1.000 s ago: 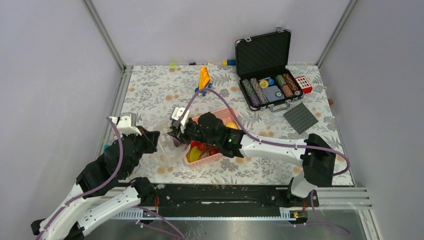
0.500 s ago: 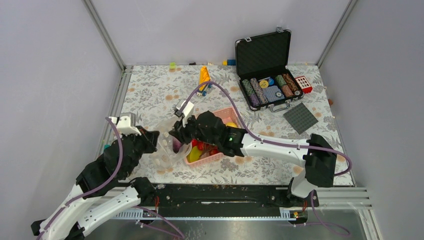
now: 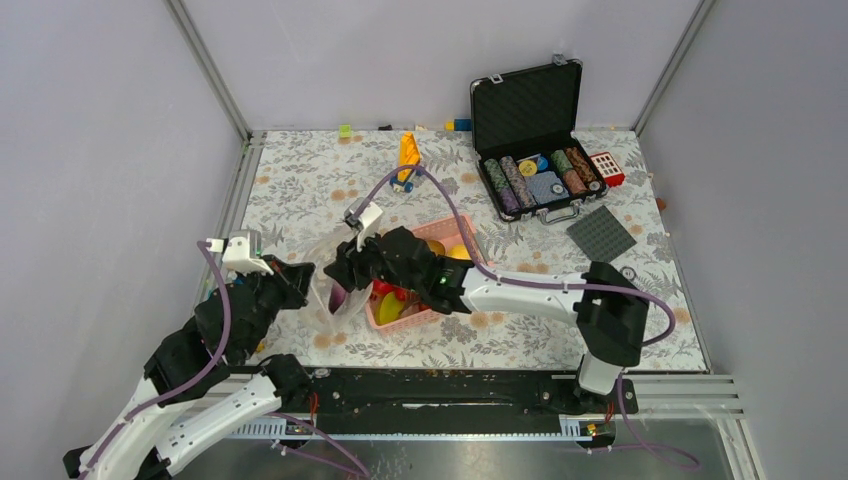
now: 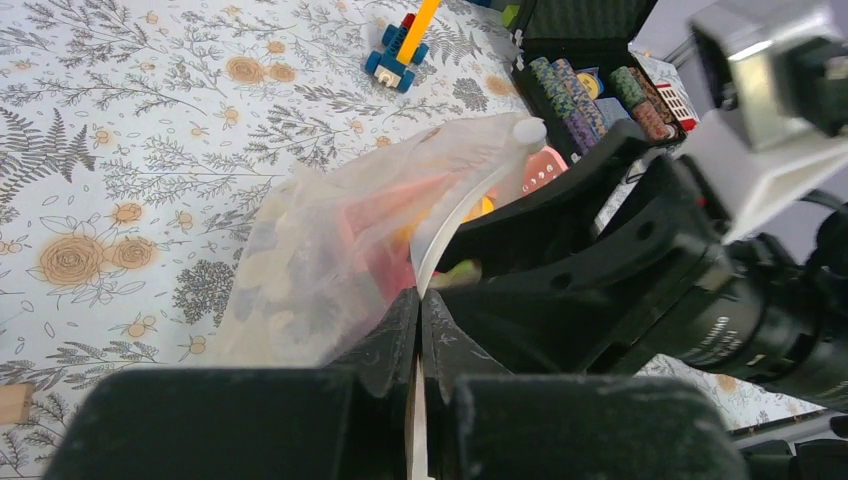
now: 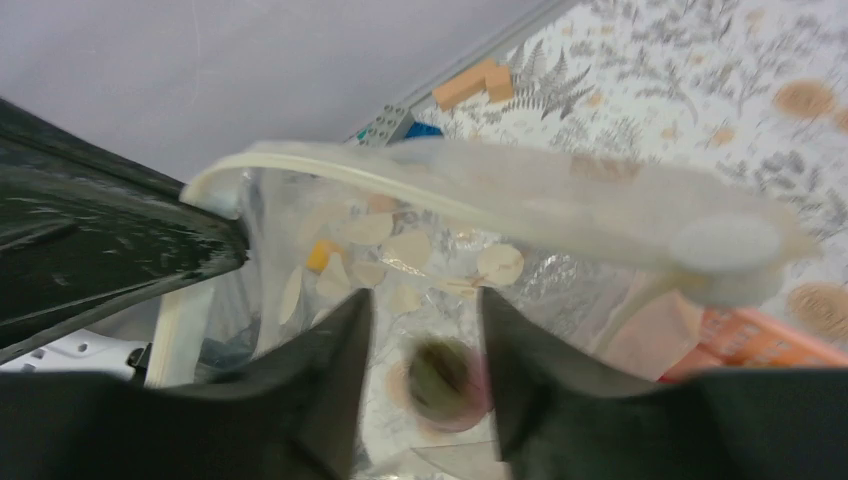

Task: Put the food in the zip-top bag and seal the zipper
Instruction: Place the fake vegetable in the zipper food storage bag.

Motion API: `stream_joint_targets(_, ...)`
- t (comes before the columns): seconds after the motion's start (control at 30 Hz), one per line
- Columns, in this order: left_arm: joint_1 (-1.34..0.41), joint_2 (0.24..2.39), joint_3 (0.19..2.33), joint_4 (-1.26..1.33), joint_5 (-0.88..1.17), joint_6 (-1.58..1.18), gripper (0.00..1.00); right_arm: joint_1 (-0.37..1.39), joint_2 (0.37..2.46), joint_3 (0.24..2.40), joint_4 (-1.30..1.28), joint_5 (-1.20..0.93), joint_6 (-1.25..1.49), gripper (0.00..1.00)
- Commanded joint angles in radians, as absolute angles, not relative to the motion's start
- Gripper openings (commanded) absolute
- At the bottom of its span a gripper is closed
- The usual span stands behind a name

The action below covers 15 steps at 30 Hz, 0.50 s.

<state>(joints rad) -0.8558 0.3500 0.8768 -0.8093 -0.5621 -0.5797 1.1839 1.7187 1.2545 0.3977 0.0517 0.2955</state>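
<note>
The clear dotted zip-top bag (image 3: 326, 262) stands open left of the pink basket (image 3: 440, 232). My left gripper (image 3: 300, 278) is shut on the bag's zipper (image 4: 455, 215) strip, its jaws pinching it (image 4: 418, 300). My right gripper (image 3: 342, 275) hangs over the bag mouth with its fingers apart (image 5: 425, 310). A blurred purple and green food piece (image 5: 447, 382) shows between and below them, inside the bag; it also shows in the top view (image 3: 338, 298). The zipper (image 5: 430, 190) arches across the right wrist view. Yellow and red food (image 3: 391, 300) lies in the basket.
An open black case with poker chips (image 3: 540, 182) stands at the back right, a grey plate (image 3: 601, 236) in front of it. An orange and blue toy (image 3: 407, 155) lies at the back middle. Small blocks (image 3: 345, 130) sit along the far edge.
My right gripper moved left and down into the bag mouth, and the purple piece now lies inside the bag. My left arm shifted slightly left, still pinching the bag.
</note>
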Motion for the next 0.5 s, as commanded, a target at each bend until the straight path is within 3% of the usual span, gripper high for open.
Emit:
stream_joint_targets(0.0,-0.846,0.344,0.884,-0.759,-0.565,-0.566,0.0,1.195,1.738,1.333,0.4,0.047,0.323,0.59)
stream_joint_targets(0.17,-0.84,0.342,0.884,-0.761,-0.573,-0.568,0.0,1.195,1.706,1.333,0.366,0.053,0.297,0.9)
stream_joint_targets(0.33,-0.834,0.338,0.884,-0.766,-0.585,-0.571,0.0,1.194,1.63,1.278,0.367,0.036,0.278,1.0)
stream_joint_targets(0.47,-0.834,0.34,0.887,-0.773,-0.597,-0.575,0.0,1.192,1.533,1.206,0.329,0.084,0.27,1.0)
